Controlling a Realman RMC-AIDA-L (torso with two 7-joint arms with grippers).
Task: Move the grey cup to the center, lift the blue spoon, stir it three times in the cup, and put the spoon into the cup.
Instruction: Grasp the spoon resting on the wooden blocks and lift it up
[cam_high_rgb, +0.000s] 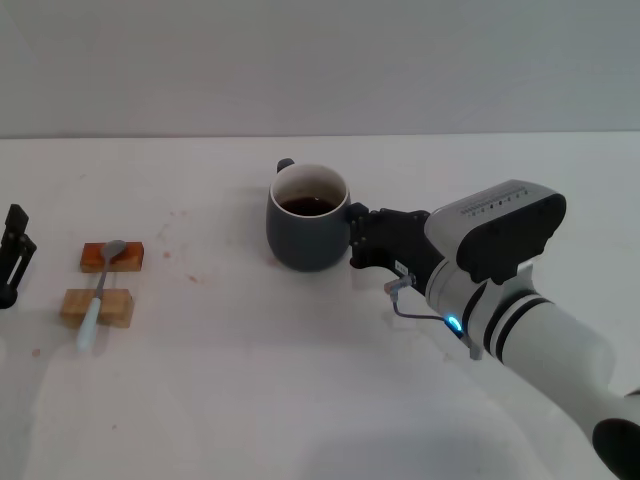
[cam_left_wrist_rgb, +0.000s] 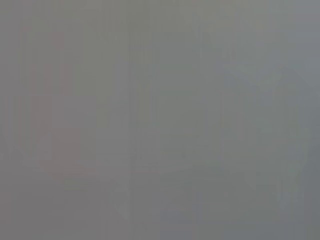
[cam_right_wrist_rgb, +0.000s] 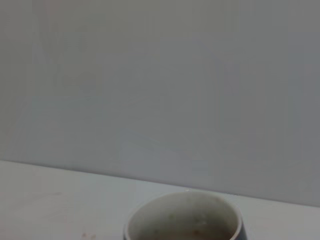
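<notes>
The grey cup (cam_high_rgb: 307, 222) stands near the middle of the white table (cam_high_rgb: 300, 400), holding dark liquid, its handle turned to the far left. Its cream rim (cam_right_wrist_rgb: 182, 217) shows low in the right wrist view. My right gripper (cam_high_rgb: 356, 238) is at the cup's right side, shut on nothing, fingertips together against or just off the wall. The blue spoon (cam_high_rgb: 98, 295) lies at the left across two wooden blocks, metal bowl on the far one. My left gripper (cam_high_rgb: 12, 255) is parked at the left edge, left of the spoon. The left wrist view shows only flat grey.
A reddish wooden block (cam_high_rgb: 112, 258) and a paler wooden block (cam_high_rgb: 96, 307) hold the spoon off the table. My right forearm (cam_high_rgb: 520, 320) crosses the right front of the table. A plain wall stands behind the table's far edge.
</notes>
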